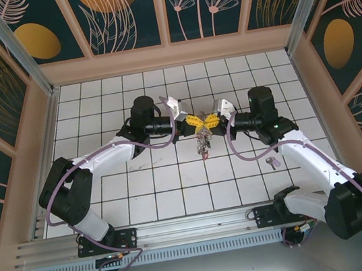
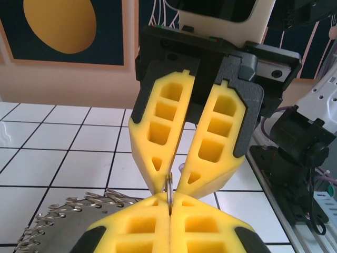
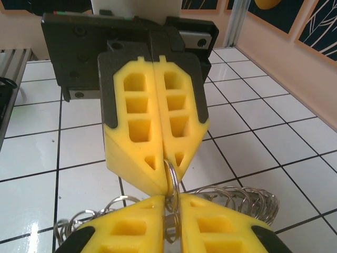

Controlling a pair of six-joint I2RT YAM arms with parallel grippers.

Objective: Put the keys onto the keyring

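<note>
Keyring [image 2: 169,191] pinched by the left gripper above the tiled table [image 1: 142,196].
From above, the left gripper [image 1: 196,121] and right gripper [image 1: 207,122] are seen tip to tip at mid-table, with keys [image 1: 203,144] bunched beneath and a loose key [image 1: 271,161] lying near the right arm. At the left wrist, the keyring is seen edge-on, clamped by the left finger pair only. At the right wrist, it sits between the parted right fingers.

left tool [image 2: 169,208], right tool [image 3: 172,206]: 2 | keyring [image 3: 171,173]: 1 | loose key [image 1: 272,163]: 1 | bunched keys [image 1: 203,144]: uncountable
</note>
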